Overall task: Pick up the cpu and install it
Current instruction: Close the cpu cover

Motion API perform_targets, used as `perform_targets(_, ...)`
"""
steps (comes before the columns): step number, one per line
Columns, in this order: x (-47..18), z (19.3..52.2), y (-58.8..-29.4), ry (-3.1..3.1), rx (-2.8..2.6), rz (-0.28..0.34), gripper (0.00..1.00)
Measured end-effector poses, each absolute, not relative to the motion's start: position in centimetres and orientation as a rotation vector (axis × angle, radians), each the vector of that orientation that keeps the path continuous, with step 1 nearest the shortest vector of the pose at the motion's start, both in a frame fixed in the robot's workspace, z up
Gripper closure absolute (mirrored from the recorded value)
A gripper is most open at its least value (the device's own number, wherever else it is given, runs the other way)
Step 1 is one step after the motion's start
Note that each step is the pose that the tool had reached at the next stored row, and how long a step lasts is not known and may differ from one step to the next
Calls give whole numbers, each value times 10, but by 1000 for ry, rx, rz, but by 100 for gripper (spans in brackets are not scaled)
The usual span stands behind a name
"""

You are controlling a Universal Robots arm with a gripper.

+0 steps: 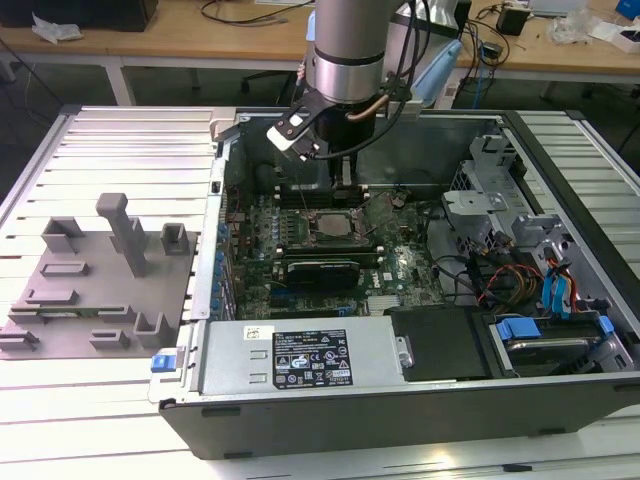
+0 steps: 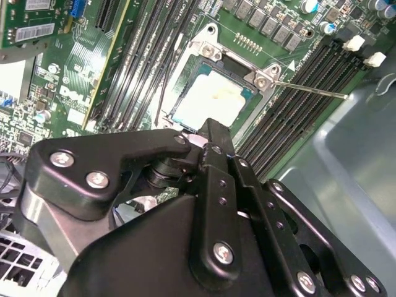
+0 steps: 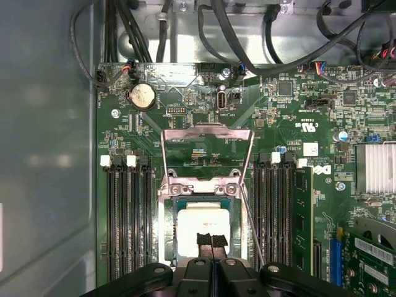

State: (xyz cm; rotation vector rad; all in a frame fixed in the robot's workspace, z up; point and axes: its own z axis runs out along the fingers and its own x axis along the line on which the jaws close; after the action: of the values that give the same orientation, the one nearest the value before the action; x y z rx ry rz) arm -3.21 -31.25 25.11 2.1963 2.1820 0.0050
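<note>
The small, flat square cpu with a pale silvery metal top lies flat in the dark metal-framed socket of the green motherboard, so pickup and placing look done. The socket's silver hinged plate stands raised, so latching seems left. The gripper hangs over the chip, its black fingers pressed together on nothing; whether they touch it, I cannot tell.

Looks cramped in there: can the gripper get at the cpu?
Probably yes: the gripper hangs right over the cpu, and the socket's hinged frame stands open, so nothing covers it.
</note>
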Motion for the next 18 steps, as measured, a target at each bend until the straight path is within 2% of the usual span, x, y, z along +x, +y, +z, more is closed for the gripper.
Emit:
perform_targets(13, -32, 282, -312, 2182, 2196, 4, 89)
perform_targets(18, -32, 283, -312, 2181, 2196, 3, 89)
